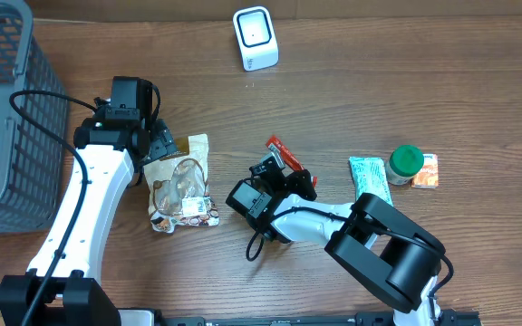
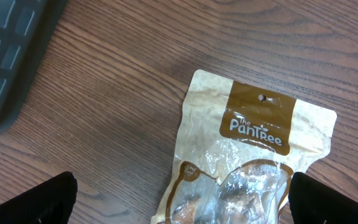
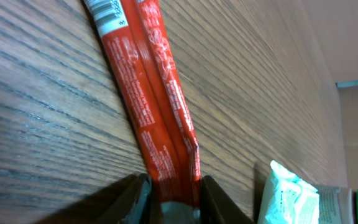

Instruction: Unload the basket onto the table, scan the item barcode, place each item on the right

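Tan snack pouch (image 2: 257, 121) read "The PanTree" in white on its brown header patch. Red stick packet (image 3: 160, 106) had a white barcode label (image 3: 107, 15) and white print, both too blurred to read.

A slim red stick packet (image 3: 160, 112) lies diagonally, its white barcode label (image 3: 107, 14) facing up.

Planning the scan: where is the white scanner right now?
In the overhead view, the white scanner stands alone far back near the middle, well beyond the red packet.
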Robot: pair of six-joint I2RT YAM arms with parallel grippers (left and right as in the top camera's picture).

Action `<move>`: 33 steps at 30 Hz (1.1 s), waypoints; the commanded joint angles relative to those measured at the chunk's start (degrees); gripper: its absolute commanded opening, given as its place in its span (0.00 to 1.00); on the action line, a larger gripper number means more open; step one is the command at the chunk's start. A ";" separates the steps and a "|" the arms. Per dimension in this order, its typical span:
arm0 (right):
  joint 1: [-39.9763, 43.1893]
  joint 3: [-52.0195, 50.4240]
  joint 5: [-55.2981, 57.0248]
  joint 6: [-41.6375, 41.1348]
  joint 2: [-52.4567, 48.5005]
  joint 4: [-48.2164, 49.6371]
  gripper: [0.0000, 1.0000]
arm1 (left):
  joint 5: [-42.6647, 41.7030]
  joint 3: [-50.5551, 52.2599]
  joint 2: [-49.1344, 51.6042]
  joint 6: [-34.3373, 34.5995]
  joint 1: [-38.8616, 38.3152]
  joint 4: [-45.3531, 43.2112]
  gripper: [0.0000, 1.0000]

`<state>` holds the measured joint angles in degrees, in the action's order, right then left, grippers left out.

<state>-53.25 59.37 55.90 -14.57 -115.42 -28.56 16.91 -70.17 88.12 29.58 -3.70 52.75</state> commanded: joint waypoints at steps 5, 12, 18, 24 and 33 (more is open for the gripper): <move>-1.03 -0.02 -0.57 -0.42 -0.42 0.15 0.39 | -0.02 -0.96 -1.14 -0.44 -0.07 0.13 0.99; -0.26 7.32 -7.85 -0.39 3.28 -6.99 0.40 | -0.02 -0.96 -1.14 -0.44 -0.07 0.11 1.00; 3.17 14.62 -23.52 -0.35 7.10 -16.06 0.38 | -0.02 -0.96 -1.14 -0.44 -0.07 0.11 1.00; 8.74 16.44 -35.74 -0.44 7.39 -22.25 0.38 | -0.02 -0.96 -1.14 -0.44 -0.07 0.11 1.00; 14.51 13.66 -40.41 1.66 7.39 -23.52 0.27 | -0.02 -0.96 -1.14 -0.44 -0.07 0.11 1.00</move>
<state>-40.07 74.76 19.64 -14.70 -108.81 -52.25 16.91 -70.17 88.12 29.58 -3.70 52.75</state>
